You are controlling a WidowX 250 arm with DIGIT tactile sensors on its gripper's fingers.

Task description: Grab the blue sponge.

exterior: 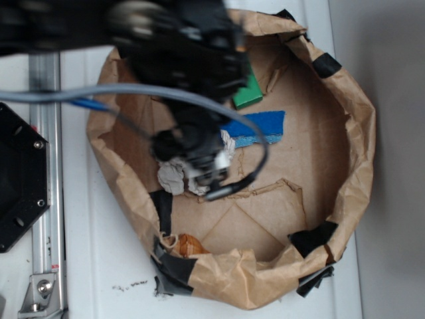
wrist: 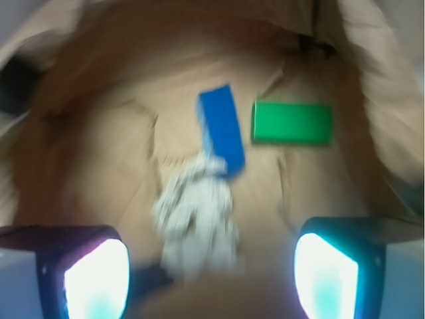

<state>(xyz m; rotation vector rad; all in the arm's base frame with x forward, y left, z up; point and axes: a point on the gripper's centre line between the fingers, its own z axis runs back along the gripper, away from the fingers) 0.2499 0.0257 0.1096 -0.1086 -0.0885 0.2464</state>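
Observation:
The blue sponge lies flat on the floor of a brown paper-lined basin, partly hidden by the arm in the exterior view. In the wrist view the blue sponge sits ahead of my gripper, slanted, its near end touching a crumpled whitish paper wad. My gripper hovers over the wad, left of the sponge. Both fingers stand wide apart with nothing between them. The wrist view is blurred.
A green rectangular block lies just beyond the sponge; it shows to the sponge's right in the wrist view. The crumpled paper wall rings the basin, patched with black tape. A metal rail runs along the left.

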